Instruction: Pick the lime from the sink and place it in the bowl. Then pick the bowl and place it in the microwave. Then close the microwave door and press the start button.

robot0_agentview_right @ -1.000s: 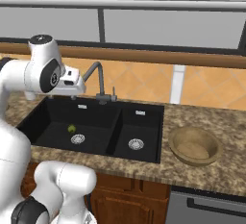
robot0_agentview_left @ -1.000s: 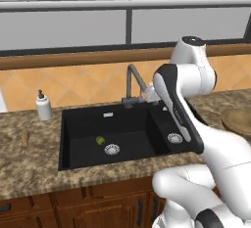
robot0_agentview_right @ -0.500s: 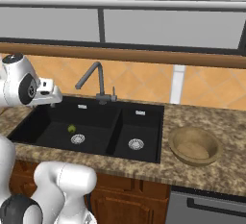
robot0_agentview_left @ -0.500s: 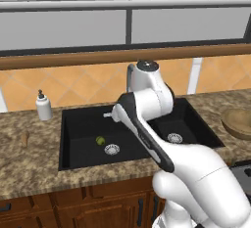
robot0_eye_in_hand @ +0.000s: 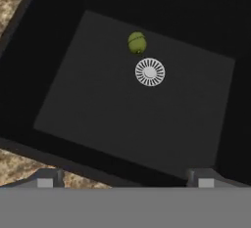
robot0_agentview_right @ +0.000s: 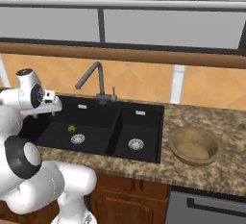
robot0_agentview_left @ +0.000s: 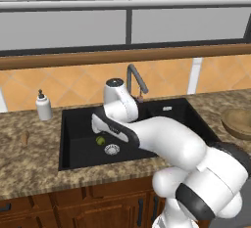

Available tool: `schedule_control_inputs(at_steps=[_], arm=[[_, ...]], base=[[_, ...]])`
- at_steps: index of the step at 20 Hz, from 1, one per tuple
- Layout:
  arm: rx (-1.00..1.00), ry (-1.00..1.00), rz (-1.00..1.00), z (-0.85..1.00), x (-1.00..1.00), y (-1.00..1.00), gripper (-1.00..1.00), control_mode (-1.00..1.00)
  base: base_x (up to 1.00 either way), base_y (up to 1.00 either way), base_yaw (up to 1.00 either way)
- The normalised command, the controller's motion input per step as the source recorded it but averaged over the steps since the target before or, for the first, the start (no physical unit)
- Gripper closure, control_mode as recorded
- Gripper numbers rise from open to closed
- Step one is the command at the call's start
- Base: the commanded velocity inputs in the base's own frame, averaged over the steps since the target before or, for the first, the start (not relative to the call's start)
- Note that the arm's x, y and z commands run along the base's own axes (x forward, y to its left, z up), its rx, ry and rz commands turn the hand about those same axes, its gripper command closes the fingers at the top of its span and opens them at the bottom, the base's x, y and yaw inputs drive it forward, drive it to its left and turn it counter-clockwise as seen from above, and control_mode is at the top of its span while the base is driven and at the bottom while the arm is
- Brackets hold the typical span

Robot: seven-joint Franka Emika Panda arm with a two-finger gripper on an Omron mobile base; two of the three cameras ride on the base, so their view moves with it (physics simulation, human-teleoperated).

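beside the silver drain point(robot0_eye_in_hand: 150, 72) sits a small round yellow-green lime point(robot0_eye_in_hand: 137, 42)

Left basin of sink point(robot0_eye_in_hand: 59, 51): floor wide and bare through centre and lower frame of hand view. Lime point(robot0_eye_in_hand: 137, 42) in upper middle, just beside round drain point(robot0_eye_in_hand: 150, 72); nothing else on the floor. Basin walls hem all sides. In right base view, faucet point(robot0_agentview_right: 91, 76) arches over the rear rim, upper centre; bowl point(robot0_agentview_right: 194, 144) well apart, right.

White soap bottle point(robot0_agentview_left: 43, 106) on granite counter point(robot0_agentview_left: 29, 168)
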Motion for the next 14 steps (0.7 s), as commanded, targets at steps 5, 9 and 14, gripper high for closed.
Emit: schedule_control_inputs(at_steps=[5,9,14], arm=[[-0.08,0.03,0.0,-0.46,0.9,0.19,-1.0,-1.0],[-0.03,0.0,0.0,-0.37,0.67,0.03,-1.0,-1.0],[0.0,0.0,0.0,-0.3,0.46,0.04,-1.0,-1.0]], base=[[0.0,0.0,0.0],[0.0,0.0,0.0],[0.0,0.0,0.0]])
